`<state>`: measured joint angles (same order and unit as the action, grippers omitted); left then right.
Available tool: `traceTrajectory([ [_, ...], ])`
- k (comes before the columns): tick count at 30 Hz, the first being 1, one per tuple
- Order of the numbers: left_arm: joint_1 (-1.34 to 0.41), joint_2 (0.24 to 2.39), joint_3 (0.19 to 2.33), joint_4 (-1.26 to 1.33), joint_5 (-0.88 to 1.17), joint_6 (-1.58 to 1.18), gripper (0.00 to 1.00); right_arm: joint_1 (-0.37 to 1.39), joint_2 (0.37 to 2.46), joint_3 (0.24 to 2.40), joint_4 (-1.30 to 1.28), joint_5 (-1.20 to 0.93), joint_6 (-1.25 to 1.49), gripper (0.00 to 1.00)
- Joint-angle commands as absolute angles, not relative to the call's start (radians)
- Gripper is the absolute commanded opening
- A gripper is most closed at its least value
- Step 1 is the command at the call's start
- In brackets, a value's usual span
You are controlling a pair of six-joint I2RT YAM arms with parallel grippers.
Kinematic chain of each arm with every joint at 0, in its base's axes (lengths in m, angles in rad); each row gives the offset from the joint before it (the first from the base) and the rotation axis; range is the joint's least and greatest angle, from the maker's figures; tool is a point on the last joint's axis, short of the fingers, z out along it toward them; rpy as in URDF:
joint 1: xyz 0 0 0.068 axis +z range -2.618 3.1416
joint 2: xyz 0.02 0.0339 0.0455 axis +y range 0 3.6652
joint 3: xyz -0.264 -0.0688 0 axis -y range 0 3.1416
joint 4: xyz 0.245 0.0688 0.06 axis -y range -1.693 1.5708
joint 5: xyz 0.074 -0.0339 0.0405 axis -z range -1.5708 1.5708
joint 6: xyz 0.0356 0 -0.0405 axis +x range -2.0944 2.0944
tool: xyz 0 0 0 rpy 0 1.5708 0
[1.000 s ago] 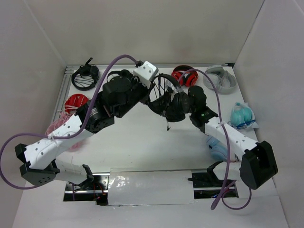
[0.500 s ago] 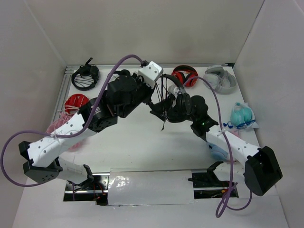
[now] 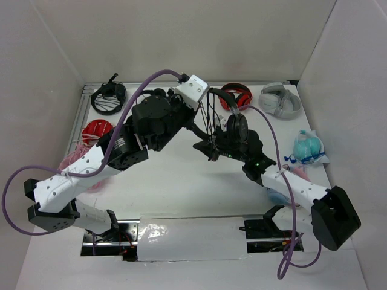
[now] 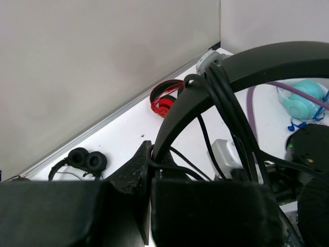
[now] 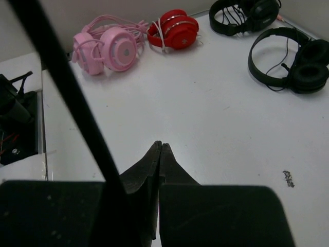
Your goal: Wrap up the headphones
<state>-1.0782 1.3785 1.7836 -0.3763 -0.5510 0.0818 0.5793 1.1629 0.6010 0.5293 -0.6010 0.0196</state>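
The left gripper (image 4: pixel 150 154) is clamping its fingers tight on the thin black headband of the headphones (image 4: pixel 277 59). It is holding them up off the table (image 3: pixel 181 181), just on the near side of the red headphones (image 3: pixel 237 96), with the cable (image 4: pixel 226 103) lying in several turns around the band. The right gripper (image 5: pixel 160 148) is hovering nearer the arm bases than the red headphones, its fingers pressing flat together; a black strand (image 5: pixel 67 77) is running past one finger, and whether it is pinched cannot be told.
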Motion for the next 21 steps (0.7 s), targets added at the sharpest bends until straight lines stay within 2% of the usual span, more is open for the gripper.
traceTrajectory([
  [1,-1.077,1.35,1.829,-0.21,-0.614,0.101,0.0,0.589,1.108,0.557,0.554,-0.47,0.061,0.0],
  [3,-1.077,1.339,1.803,-0.232,-0.604,0.08,0.0,0.581,1.071,0.577,0.519,-0.33,0.06,0.0],
  [6,-1.077,1.302,1.772,-0.276,-0.571,0.023,0.0,0.444,1.039,0.675,0.382,-0.239,0.08,0.0],
  [12,-1.077,1.264,1.715,-0.342,-0.511,-0.043,0.0,0.244,1.031,0.941,0.192,-0.205,0.029,0.0],
  [21,-1.077,1.241,1.631,-0.365,-0.46,-0.069,0.0,0.06,1.112,1.221,0.06,-0.215,0.103,0.0],
])
